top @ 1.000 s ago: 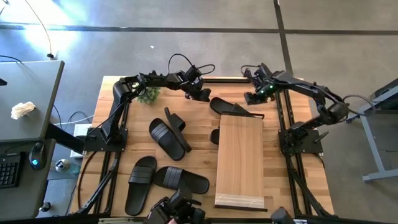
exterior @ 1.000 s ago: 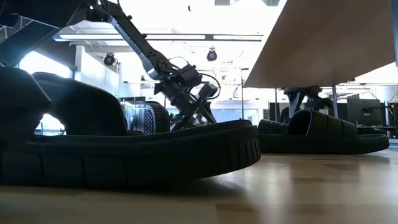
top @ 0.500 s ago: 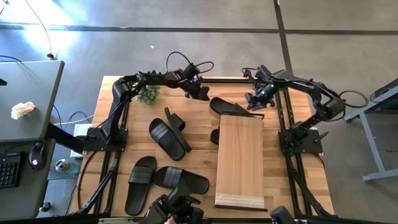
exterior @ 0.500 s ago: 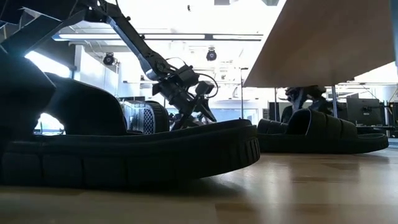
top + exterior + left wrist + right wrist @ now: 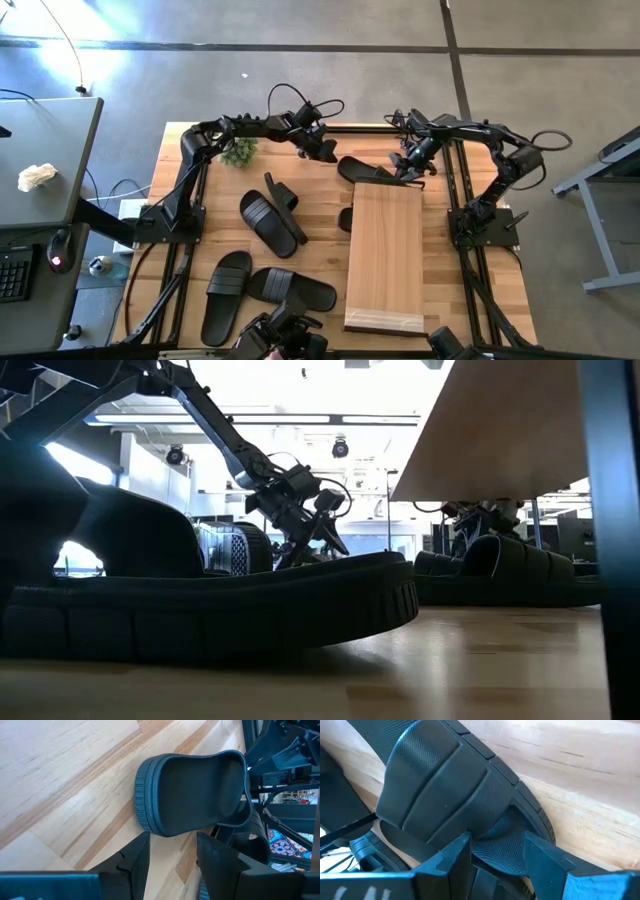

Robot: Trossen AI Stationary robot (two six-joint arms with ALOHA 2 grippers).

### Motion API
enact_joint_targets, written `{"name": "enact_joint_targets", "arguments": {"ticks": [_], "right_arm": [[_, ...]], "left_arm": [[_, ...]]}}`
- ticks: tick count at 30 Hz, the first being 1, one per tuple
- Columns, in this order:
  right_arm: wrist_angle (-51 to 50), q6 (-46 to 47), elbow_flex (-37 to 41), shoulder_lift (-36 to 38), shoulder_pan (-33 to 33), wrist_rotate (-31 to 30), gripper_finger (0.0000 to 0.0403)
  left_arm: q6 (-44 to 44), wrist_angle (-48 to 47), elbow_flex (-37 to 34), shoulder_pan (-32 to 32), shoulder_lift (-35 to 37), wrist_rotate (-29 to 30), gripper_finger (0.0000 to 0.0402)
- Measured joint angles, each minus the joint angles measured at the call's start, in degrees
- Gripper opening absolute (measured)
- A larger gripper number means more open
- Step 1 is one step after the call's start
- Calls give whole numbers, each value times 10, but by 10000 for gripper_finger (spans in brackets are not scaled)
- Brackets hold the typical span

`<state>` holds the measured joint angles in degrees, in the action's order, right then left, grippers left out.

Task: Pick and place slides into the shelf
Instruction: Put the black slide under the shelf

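Six black slides lie on the tabletop (image 5: 325,215): one at the far edge (image 5: 368,171), one half hidden under the shelf's (image 5: 386,255) left side (image 5: 345,219), two mid-left, one flat (image 5: 272,222) and one on edge (image 5: 282,192), and two near the front (image 5: 226,297) (image 5: 292,288). The right gripper (image 5: 412,162) sits over the far slide's strap (image 5: 437,785), fingers (image 5: 542,857) spread, one each side, not closed. The left gripper (image 5: 322,150) hovers open beside that slide's heel (image 5: 192,792), holding nothing. Bare wood separates the slide groups.

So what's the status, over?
Right gripper open around far slide's strap. Left gripper open at its other end. Shelf top bare. Nothing blocking.
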<state>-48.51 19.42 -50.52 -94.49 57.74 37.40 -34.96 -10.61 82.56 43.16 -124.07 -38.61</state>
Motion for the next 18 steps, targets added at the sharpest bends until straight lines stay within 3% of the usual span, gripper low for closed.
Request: {"name": "enact_joint_targets", "arguments": {"ticks": [9,18], "right_arm": [[22,-17,0,0,-3,0,157],[61,-49,0,0,-31,-16,47]], "left_arm": [[0,0,0,0,0,1,145],[2,0,0,0,0,7,145]]}}
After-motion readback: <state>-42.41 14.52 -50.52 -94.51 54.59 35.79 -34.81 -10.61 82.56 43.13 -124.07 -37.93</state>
